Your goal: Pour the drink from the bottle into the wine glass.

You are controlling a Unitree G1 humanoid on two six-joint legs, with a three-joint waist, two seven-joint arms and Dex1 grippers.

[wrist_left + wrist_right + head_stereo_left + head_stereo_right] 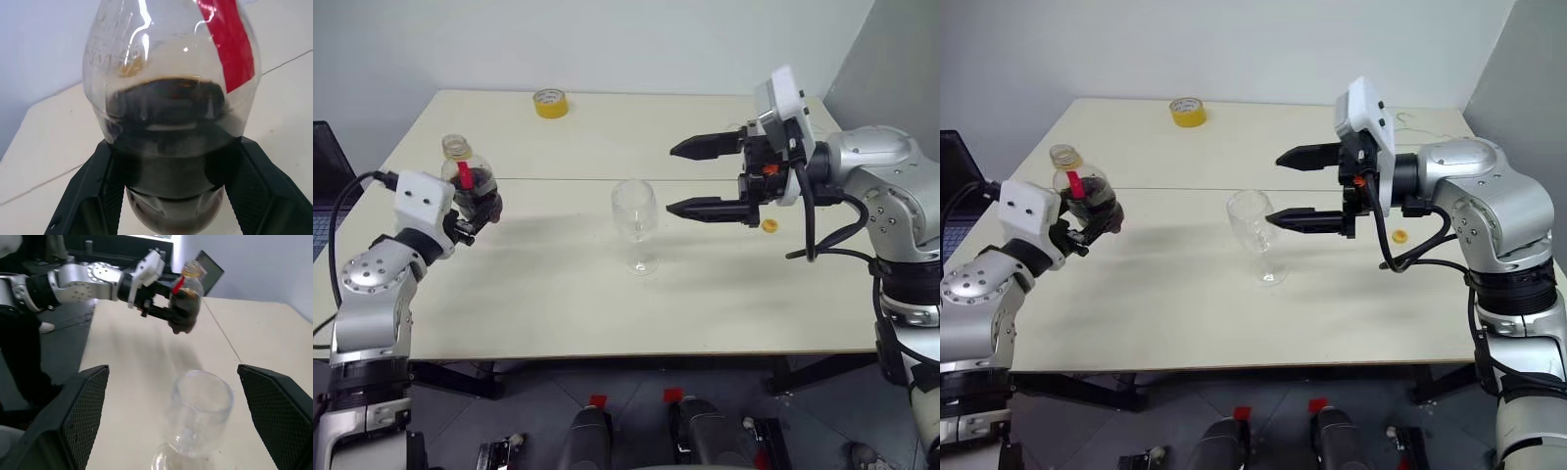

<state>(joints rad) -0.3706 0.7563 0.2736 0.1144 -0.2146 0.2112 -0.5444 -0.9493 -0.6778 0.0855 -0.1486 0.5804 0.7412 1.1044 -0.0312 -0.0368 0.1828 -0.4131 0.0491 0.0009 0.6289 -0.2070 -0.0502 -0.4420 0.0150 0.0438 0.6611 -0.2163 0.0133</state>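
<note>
My left gripper (481, 209) is shut on the lower body of the bottle (468, 174), holding it roughly upright above the table's left side. The bottle is clear and stubby with a red strip, and its neck is open at the top. The dark drink (166, 142) fills its lower part, and black fingers (93, 196) press on both sides. The empty wine glass (635, 223) stands upright mid-table. My right gripper (671, 179) is open, pointing level toward the left. Its fingertips end just right of the glass bowl, one above rim height and one level with the bowl, apart from it.
A yellow tape roll (550, 102) lies near the table's far edge. A small yellow-orange disc (770, 225) rests on the table (607, 304) under my right wrist. A dark laptop (323, 186) sits off the left edge. A seam runs across the tabletop behind the glass.
</note>
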